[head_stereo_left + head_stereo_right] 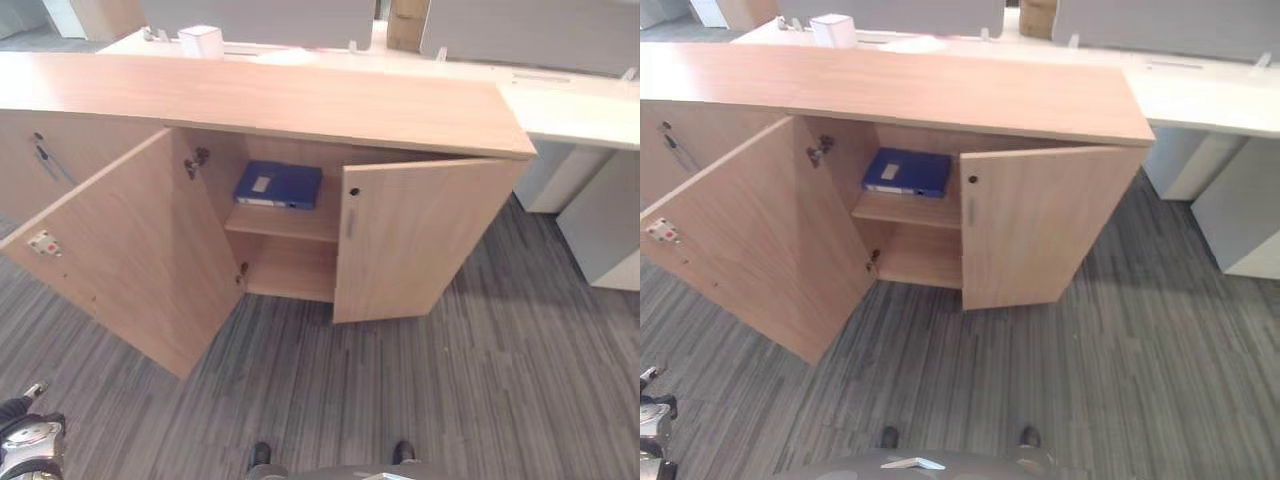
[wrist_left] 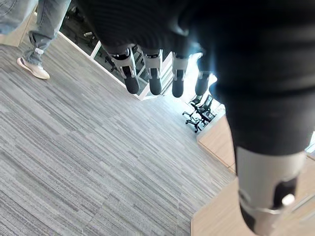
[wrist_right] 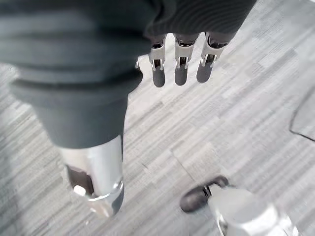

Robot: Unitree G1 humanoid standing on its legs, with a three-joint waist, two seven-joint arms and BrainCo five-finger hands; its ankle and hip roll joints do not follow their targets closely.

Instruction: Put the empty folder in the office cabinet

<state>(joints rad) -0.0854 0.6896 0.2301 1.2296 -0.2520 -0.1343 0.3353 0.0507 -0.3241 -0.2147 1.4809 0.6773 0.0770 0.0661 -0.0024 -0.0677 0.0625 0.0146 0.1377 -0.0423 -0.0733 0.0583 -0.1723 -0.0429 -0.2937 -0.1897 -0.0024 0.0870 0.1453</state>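
A blue folder (image 1: 278, 185) lies flat on the upper shelf inside the wooden office cabinet (image 1: 300, 105). The cabinet's left door (image 1: 130, 250) is swung wide out over the carpet, and its right door (image 1: 420, 240) stands ajar, covering the right part of the opening. My left hand (image 2: 152, 73) hangs over the carpet with straight fingers and holds nothing. My right hand (image 3: 179, 69) also hangs low above the floor, fingers straight and empty. Both hands are far from the folder.
A white box (image 1: 201, 42) stands behind the cabinet top. A pale desk (image 1: 580, 110) and grey panels are at the right. In the left wrist view a person's legs (image 2: 39, 29) stand on the carpet, with office chairs (image 2: 199, 110) farther off.
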